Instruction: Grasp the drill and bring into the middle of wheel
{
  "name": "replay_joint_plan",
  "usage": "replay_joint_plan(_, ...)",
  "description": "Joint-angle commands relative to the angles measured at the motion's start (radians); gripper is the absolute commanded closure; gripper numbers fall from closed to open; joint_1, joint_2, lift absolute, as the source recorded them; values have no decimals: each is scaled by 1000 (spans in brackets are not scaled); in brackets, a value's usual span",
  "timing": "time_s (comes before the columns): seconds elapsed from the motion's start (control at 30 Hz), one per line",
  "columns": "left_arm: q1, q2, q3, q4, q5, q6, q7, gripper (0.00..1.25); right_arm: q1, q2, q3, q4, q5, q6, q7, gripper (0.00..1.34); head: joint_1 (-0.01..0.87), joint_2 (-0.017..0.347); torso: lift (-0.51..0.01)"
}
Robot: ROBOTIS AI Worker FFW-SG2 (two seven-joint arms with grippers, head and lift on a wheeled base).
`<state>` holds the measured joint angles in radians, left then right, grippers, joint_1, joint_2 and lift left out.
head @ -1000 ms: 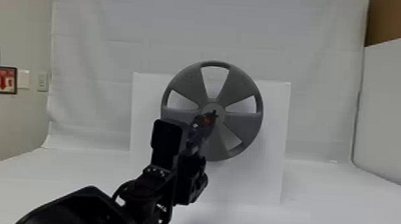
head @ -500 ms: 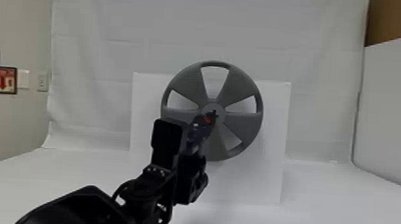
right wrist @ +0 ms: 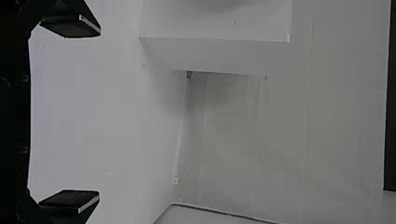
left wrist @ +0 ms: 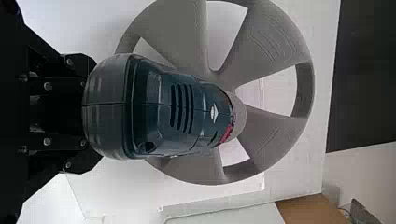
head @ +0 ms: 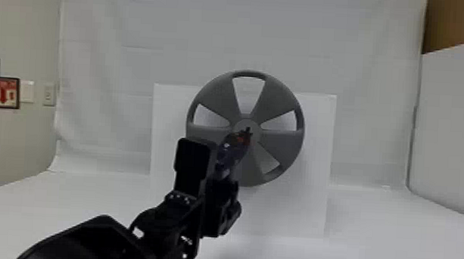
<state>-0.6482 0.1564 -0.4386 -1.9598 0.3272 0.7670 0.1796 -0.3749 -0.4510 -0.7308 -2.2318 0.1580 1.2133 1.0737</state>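
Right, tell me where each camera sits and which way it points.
Head view: on the head, facing forward and down at the wheel; the left arm enters from the bottom edge.
Left wrist view: on the left wrist, looking past the drill to the wheel; black brackets show.
Right wrist view: on the right wrist, facing a white block; the right gripper's parted fingers show.
Shared by head and left wrist: drill, wheel.

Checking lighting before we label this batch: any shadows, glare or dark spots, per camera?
Head view: soft shadow on the white board, below and right of the wheel; left arm nearly solid black, little detail. Left wrist view: faint highlights on the drill, no harsh glare. Right wrist view: soft grey shading beside the white block.
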Motion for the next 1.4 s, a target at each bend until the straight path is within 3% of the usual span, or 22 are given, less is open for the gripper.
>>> replay_joint_plan(0.0,7,-1,12,-2,3,-3,-17,1222,1,0,-1,0,0,0,0,79,54,31,-403)
replay_joint_plan(0.27,59,5,67,-54,3,-43,-91,1222,4,3,-6,0,-2,0,0,79,54,31,-403)
replay_joint_plan(0.6,150,3,169,-79,-13,-77,-100,1222,2,9,-6,0,-3,0,0,79,54,31,-403)
replay_joint_plan(1.0,191,-6,215,-21,-39,-115,11,1222,-2,18,4,1,14,0,0,79,54,31,-403)
replay_joint_plan(1.37,179,-14,221,58,-37,-115,21,1222,-2,18,7,1,17,0,0,79,54,31,-403)
